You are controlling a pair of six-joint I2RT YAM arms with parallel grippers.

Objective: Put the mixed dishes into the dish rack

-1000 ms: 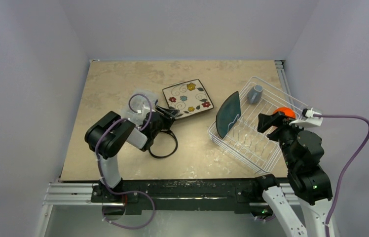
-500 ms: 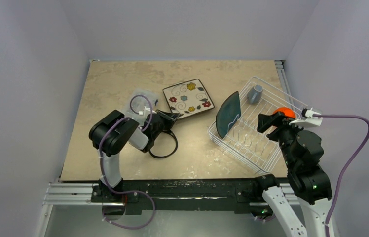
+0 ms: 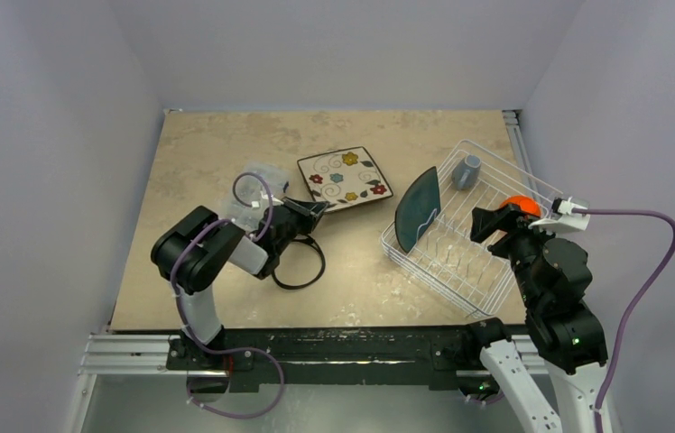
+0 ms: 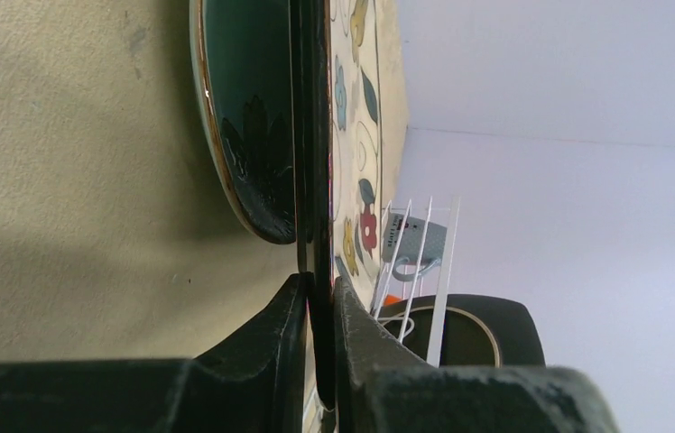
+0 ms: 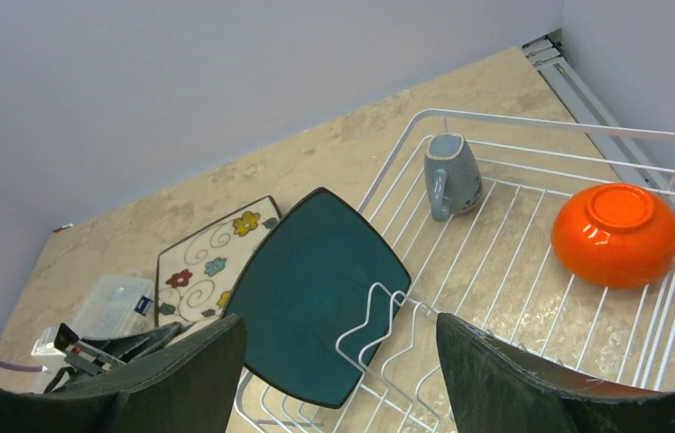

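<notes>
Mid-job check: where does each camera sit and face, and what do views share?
Top external: above, behind the bases, looking down on the beige table; both arms show.
Left wrist: low, looking along the left gripper, clamped on the dark-rimmed square flowered plate.
Right wrist: above the white wire dish rack, looking down past the open right gripper.
Shared: all three show that plate.
</notes>
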